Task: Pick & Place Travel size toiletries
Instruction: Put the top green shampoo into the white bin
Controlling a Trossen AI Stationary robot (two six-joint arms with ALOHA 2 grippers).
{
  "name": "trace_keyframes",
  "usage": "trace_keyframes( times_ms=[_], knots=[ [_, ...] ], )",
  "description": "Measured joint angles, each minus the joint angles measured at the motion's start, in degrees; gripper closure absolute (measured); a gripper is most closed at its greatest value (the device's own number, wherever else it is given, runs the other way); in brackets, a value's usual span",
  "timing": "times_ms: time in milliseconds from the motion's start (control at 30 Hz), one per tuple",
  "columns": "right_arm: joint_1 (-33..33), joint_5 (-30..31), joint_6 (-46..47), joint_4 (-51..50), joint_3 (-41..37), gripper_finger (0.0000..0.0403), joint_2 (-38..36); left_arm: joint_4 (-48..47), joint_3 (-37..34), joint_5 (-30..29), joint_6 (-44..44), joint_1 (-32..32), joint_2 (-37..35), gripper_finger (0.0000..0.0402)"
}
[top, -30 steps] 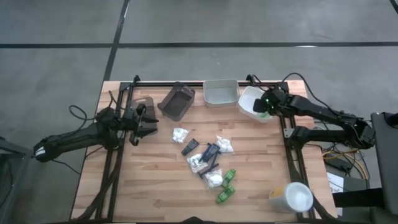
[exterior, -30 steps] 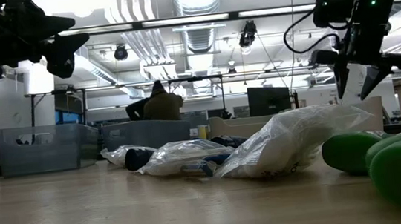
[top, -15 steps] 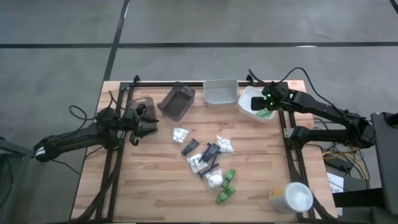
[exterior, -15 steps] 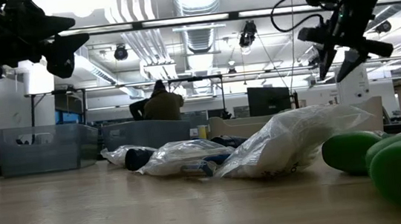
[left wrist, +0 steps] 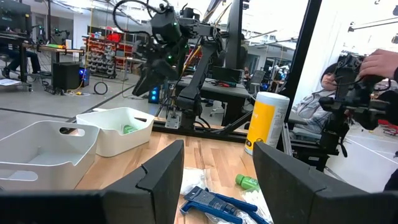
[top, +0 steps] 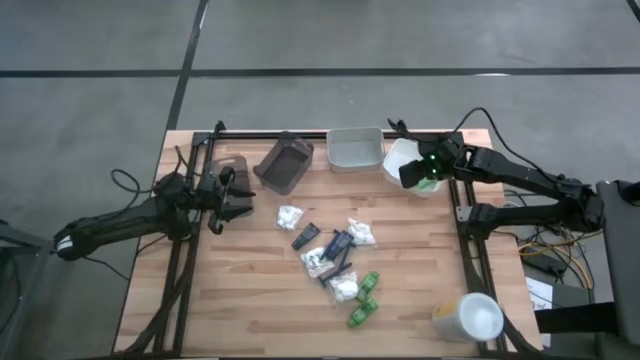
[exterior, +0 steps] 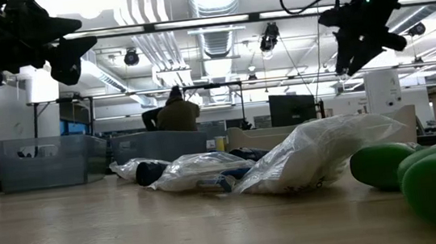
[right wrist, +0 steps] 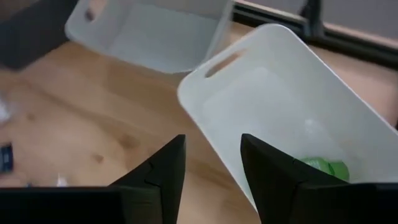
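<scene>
Left gripper (top: 232,196) sits part open and empty by the left rail. Toiletries (top: 337,262) mostly lie mid-table, one green bottle (right wrist: 323,167) in the white tray (right wrist: 273,81). Right gripper (top: 413,172) hangs empty over that tray's edge, fingers parted, so I reckon the next pick means reaching for the pile.

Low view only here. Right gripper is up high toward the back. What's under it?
Observer: The right gripper hangs over the near edge of the white tray, which sits at the table's far right next to the grey tray.
Operator: Anything in that white tray? The packets block my view.
Observer: Yes, one green bottle lies on the tray's floor, against a wall.
</scene>
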Motion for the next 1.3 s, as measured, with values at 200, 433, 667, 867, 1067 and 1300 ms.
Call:
trace_keyframes(
  times_ms=[200, 433, 667, 867, 1067, 1300],
  knots=[
    [4.5, -3.6, -11.7, 2.0, 0.0, 0.0266, 0.0, 0.0, 0.0, 0.0, 0.0, 0.0, 0.0, 0.0204],
    [11.1, -10.8, -29.7, 4.7, 0.0, 0.0273, 0.9, 0.0, 0.0, 0.0, 0.0, 0.0, 0.0, 0.0204],
    [17.5, -12.1, -36.8, 8.0, 0.0, 0.0247, 4.0, 0.0, 0.0, 0.0, 0.0, 0.0, 0.0, 0.0204],
    [22.5, -12.1, -37.1, 13.6, 0.0, 0.0212, 8.5, 0.0, 0.0, 0.0, 0.0, 0.0, 0.0, 0.0204],
    [28.4, -15.1, -39.7, 14.9, 0.9, 0.0183, 13.7, 0.0, 0.0, 0.0, 0.0, 0.0, 0.0, 0.0204],
    [34.9, -20.8, -44.3, 14.7, 5.2, 0.0161, 21.0, 0.0, 0.0, 0.0, 0.0, 0.0, 0.0, 0.0204]
  ],
)
